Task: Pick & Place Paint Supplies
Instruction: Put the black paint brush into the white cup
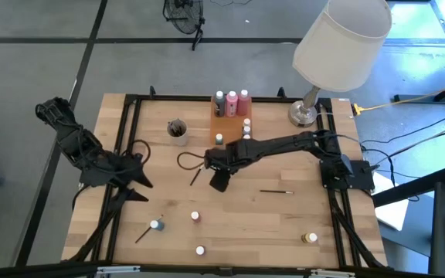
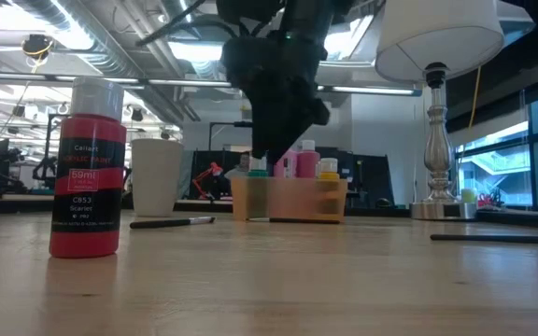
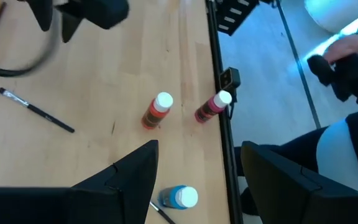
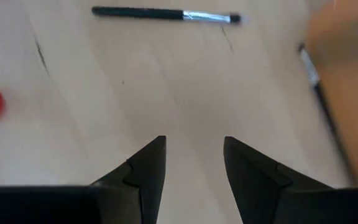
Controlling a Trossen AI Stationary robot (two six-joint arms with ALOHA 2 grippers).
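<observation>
Three squeeze bottles [image 1: 232, 102] stand in the orange tray [image 1: 224, 123] at the far middle. Small white-capped pots are scattered near the front: blue [image 1: 156, 225], red [image 1: 195, 217], pink [image 1: 200, 250], yellow [image 1: 309, 238]. A thin brush [image 1: 195, 176] lies at mid-table and another brush [image 1: 276, 191] to its right. My right gripper [image 1: 218, 184] hangs open over bare wood [image 4: 194, 140], pointing down, the first brush [image 4: 166, 14] just beyond its fingers. My left gripper [image 1: 137, 177] waits open [image 3: 197, 146] at the left, above the table.
A grey cup [image 1: 178, 130] holding brushes stands left of the tray, with a dark cable loop [image 1: 188, 160] nearer. A lamp [image 1: 307, 112] stands at the far right. A black frame [image 1: 130, 139] rims the table. A third brush [image 1: 141, 233] lies by the blue pot.
</observation>
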